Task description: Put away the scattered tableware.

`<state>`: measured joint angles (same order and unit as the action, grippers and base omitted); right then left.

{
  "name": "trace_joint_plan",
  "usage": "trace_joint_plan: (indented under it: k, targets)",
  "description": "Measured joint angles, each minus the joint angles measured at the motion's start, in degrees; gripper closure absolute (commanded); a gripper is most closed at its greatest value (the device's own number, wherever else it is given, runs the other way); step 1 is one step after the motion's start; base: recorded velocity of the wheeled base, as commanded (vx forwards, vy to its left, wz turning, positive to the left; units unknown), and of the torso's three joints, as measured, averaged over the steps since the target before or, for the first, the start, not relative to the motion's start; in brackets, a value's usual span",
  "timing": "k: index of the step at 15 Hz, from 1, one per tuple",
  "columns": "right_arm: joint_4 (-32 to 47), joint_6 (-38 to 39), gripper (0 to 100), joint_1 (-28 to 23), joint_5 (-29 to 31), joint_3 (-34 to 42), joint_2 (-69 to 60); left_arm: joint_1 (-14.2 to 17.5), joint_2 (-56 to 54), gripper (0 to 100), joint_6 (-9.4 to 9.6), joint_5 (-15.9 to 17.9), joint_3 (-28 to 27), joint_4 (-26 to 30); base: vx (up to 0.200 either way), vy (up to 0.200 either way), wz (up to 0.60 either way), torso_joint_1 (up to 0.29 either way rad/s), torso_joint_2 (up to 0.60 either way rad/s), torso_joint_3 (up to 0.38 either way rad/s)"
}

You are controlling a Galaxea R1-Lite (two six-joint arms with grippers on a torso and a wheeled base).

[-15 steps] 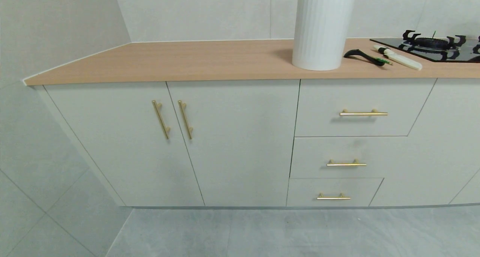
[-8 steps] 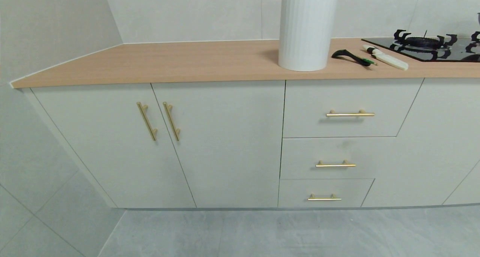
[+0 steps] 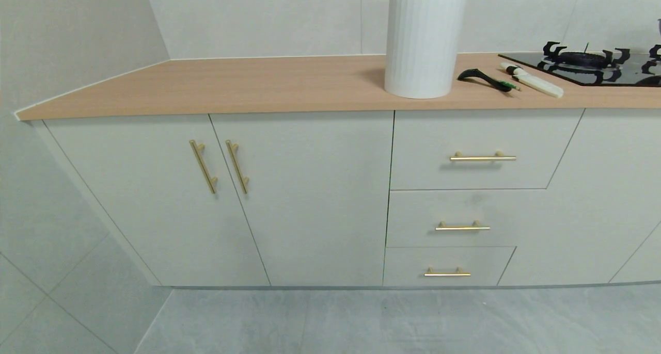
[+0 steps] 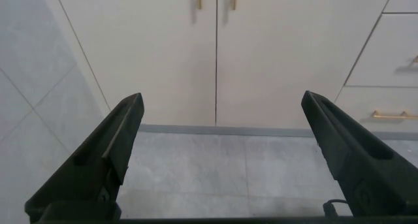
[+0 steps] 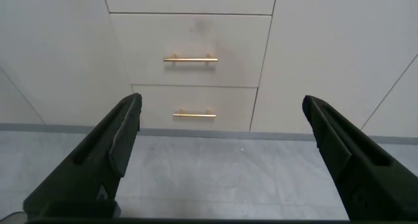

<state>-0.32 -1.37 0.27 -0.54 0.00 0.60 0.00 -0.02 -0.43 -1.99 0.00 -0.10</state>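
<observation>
On the wooden countertop (image 3: 232, 88) stands a tall white ribbed container (image 3: 424, 38). Just right of it lie a black-handled utensil (image 3: 485, 79) and a cream-coloured knife-like utensil (image 3: 532, 79), close to the black gas hob (image 3: 594, 65). My left gripper (image 4: 222, 106) hangs open low in front of the double cabinet doors (image 4: 215, 48), above the floor. My right gripper (image 5: 222, 106) is open too, facing the lower drawers (image 5: 191, 59). Nothing is between either pair of fingers.
The cabinet front has two doors with gold handles (image 3: 219, 165) on the left and three drawers with gold handles (image 3: 483, 158) on the right. A tiled wall closes the left side. Grey floor tiles (image 3: 361, 323) stretch in front of the cabinet.
The whole head view shifted to the left between one second ago and half a second ago, so the camera moved; since then the scene has held still.
</observation>
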Motion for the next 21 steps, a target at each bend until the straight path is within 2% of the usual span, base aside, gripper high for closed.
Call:
trace_joint_plan:
  k: [4,9,15,21]
  targets:
    - [0.11,-0.49,0,0.0,-1.29,-0.63,-0.13,0.0,0.0,0,0.0,-0.01,0.0,0.02,0.0,0.0,0.0,0.0,0.0,0.0]
    - [-0.2,3.0,0,3.12,-3.1,-11.9,7.97,0.0,0.0,0,0.0,0.0,0.0,0.02,0.0,0.0,0.0,0.0,0.0,0.0]
    - [-1.73,0.88,0,8.3,-3.47,-18.47,34.46,0.0,0.0,0,0.0,-0.01,0.0,0.02,0.0,0.0,0.0,0.0,0.0,0.0]
    - [-11.23,0.24,0,9.4,-2.94,-30.39,66.77,0.0,0.0,0,0.0,-0.01,0.0,0.02,0.0,0.0,0.0,0.0,0.0,0.0]
